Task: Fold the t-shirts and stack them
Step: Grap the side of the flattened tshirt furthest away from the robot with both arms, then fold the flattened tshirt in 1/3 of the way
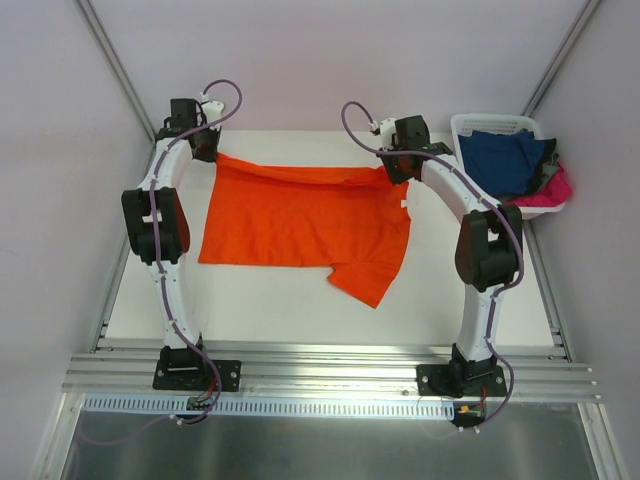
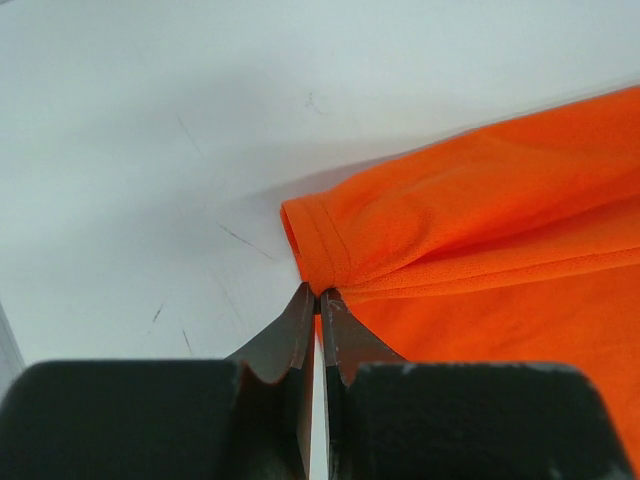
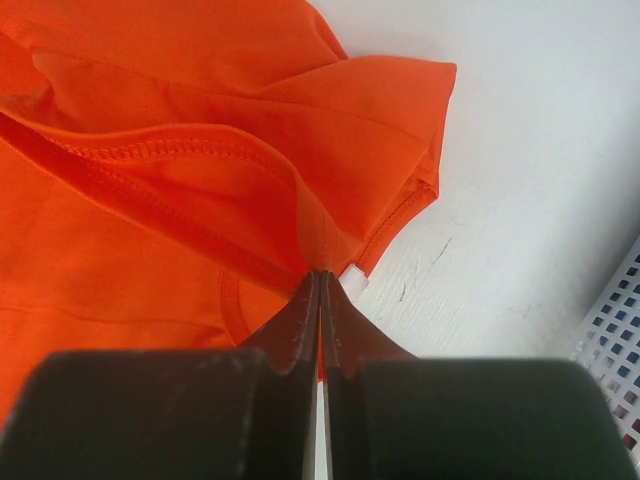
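Left side: a pale wall (image 1: 50, 200) crossed by a slanted metal strut (image 1: 110, 60).

Work surface: a white table (image 1: 280, 310) with fine dark scuff marks (image 2: 240, 240) in the left wrist view. An aluminium rail (image 1: 330, 365) along the near edge carries both arm bases.

Left gripper (image 2: 318, 295): at the far left of the table, jaws pressed together on a hemmed corner of the orange t-shirt (image 1: 300, 215).

Orange t-shirt: lies spread across the middle of the table between the two arms. Its far edge is stretched from one gripper to the other, and one sleeve trails toward the near right.

Right gripper (image 3: 320, 275): at the far right corner of the same shirt, jaws clamped on bunched cloth beside a stitched seam. A small white tag (image 3: 355, 278) shows just beside the tips.

Right side: a white slotted basket (image 1: 500, 120) stands at the far right corner of the table, apart from the orange shirt. It holds a navy t-shirt (image 1: 505, 160) on top and a pink t-shirt (image 1: 555, 190) at its right rim, both crumpled. Behind it runs a second strut (image 1: 560, 60) against the right wall (image 1: 610, 200).
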`<state>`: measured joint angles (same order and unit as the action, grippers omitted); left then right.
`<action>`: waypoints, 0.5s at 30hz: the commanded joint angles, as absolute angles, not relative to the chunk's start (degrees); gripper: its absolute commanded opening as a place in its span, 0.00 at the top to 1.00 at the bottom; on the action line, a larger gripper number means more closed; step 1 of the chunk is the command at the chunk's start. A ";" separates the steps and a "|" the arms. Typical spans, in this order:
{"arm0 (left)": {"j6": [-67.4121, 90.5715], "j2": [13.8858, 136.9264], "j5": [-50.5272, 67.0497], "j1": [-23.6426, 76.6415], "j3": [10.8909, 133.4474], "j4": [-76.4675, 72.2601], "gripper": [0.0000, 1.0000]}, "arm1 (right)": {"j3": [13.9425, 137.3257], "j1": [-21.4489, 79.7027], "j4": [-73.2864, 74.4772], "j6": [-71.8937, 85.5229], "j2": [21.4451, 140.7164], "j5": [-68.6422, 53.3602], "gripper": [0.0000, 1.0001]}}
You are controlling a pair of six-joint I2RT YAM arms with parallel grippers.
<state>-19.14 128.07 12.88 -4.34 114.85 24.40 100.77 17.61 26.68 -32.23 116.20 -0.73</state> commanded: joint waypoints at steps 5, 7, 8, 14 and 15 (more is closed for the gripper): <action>-18.54 127.26 12.83 -4.57 113.29 24.08 1.00 | 103.44 17.40 26.81 -32.78 115.66 -1.41 0.99; -18.37 127.44 12.74 -4.57 113.12 24.08 1.00 | 104.50 17.31 27.24 -32.78 116.54 -1.67 0.99; -18.37 127.53 12.66 -4.74 113.03 24.08 1.00 | 104.85 17.31 27.42 -32.70 116.89 -1.67 1.00; -17.67 128.93 12.57 -4.75 113.20 24.08 1.00 | 104.15 17.40 27.51 -32.26 118.30 -2.20 0.99; -17.58 129.11 12.57 -4.83 113.46 24.08 1.00 | 104.15 17.49 27.68 -32.26 118.56 -2.28 0.99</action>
